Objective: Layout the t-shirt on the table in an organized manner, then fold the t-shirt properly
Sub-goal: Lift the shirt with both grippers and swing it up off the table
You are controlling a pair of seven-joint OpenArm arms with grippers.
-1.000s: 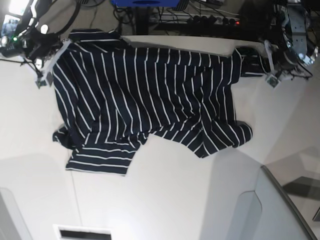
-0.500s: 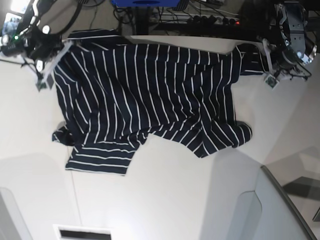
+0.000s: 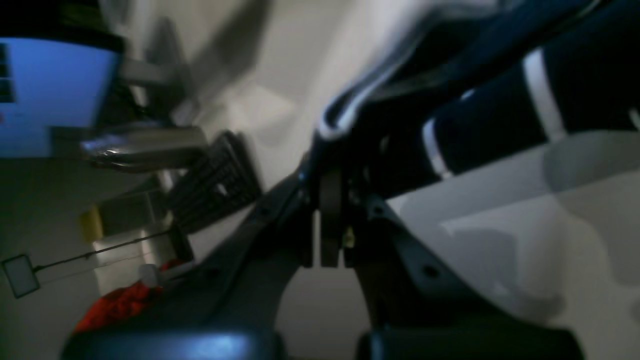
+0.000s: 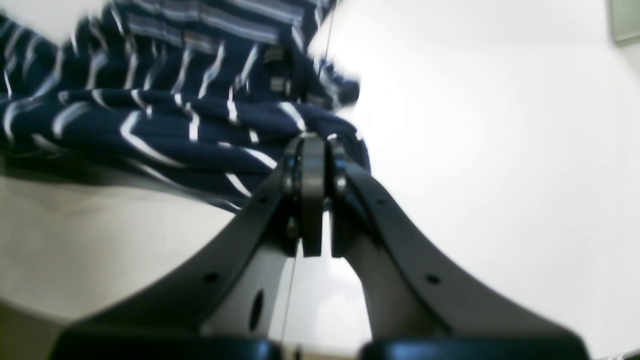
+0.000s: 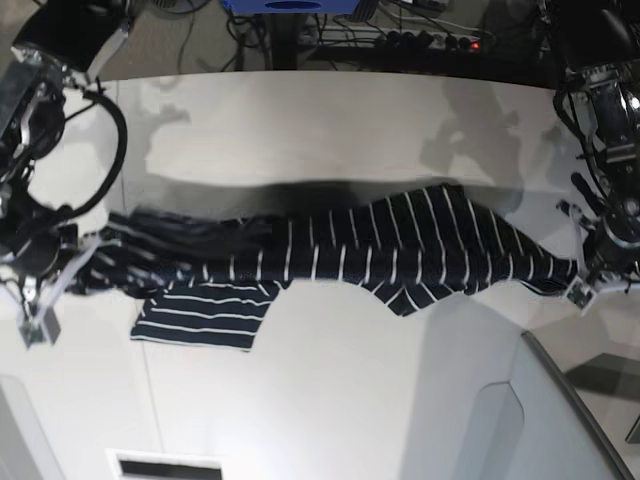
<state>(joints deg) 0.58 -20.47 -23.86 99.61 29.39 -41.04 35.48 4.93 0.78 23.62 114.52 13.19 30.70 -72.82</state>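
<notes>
The dark navy t-shirt (image 5: 400, 245) with thin white stripes hangs stretched in a narrow, bunched band across the middle of the white table (image 5: 330, 130). One sleeve (image 5: 200, 315) lies flat below the band at the left. My left gripper (image 5: 578, 272), at the right end of the band, is shut on the t-shirt's edge; the left wrist view shows the gripper (image 3: 332, 165) pinching the fabric (image 3: 500, 115). At the band's left end my right gripper (image 5: 75, 262) is also shut on the cloth, seen close up as the gripper (image 4: 315, 145) biting the striped folds (image 4: 150, 120).
A grey panel (image 5: 560, 420) rises at the lower right corner. A dark slot (image 5: 165, 465) sits in the table near the bottom left. Cables and a power strip (image 5: 420, 40) lie behind the table's far edge.
Both grippers have moved from the table's far edge toward the front, dragging the held shirt edge with them. The shirt, spread flat before, is now gathered into a narrow band.
</notes>
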